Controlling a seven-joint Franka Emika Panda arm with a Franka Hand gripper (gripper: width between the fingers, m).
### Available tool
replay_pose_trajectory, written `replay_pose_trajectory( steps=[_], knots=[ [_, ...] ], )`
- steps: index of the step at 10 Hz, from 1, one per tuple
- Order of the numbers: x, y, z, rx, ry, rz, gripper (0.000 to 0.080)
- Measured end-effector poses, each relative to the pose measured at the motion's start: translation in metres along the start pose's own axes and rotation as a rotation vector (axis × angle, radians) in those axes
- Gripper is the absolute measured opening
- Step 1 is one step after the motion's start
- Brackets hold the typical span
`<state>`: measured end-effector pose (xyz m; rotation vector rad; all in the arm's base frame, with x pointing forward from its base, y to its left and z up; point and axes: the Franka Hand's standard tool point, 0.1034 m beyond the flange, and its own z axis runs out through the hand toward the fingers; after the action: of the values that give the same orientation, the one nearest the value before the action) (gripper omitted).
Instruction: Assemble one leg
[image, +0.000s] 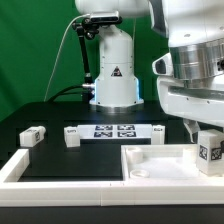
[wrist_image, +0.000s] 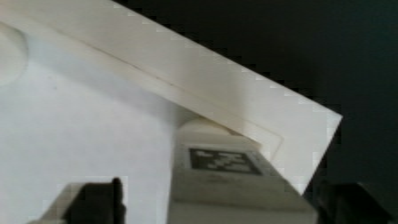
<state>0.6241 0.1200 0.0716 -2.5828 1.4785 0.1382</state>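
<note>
The leg, a small white block with a square tag, stands upright at the corner of the large flat white rimmed piece on the exterior view's right. My gripper is right over it. In the wrist view the leg lies between my two fingers at the corner of the flat piece. One dark finger is against the leg. The other finger stands apart from it with a visible gap. The gripper is open around the leg.
Three more small white legs lie on the black table. The marker board lies in front of the arm's base. A white raised rail runs along the front on the exterior view's left.
</note>
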Motion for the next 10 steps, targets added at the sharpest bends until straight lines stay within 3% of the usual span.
replay_pose_trajectory(
  steps=[1, 2, 5, 8, 10],
  knots=[
    [0.001, -0.001, 0.0, -0.005, -0.001, -0.107, 0.0629],
    [-0.001, -0.003, -0.001, -0.015, -0.004, -0.265, 0.0644],
    [-0.011, -0.008, -0.001, -0.041, 0.02, -0.63, 0.0649],
    [-0.006, -0.006, -0.001, -0.059, 0.02, -1.039, 0.0649],
    [-0.001, -0.006, 0.001, -0.051, 0.05, -1.222, 0.0649]
  ],
)
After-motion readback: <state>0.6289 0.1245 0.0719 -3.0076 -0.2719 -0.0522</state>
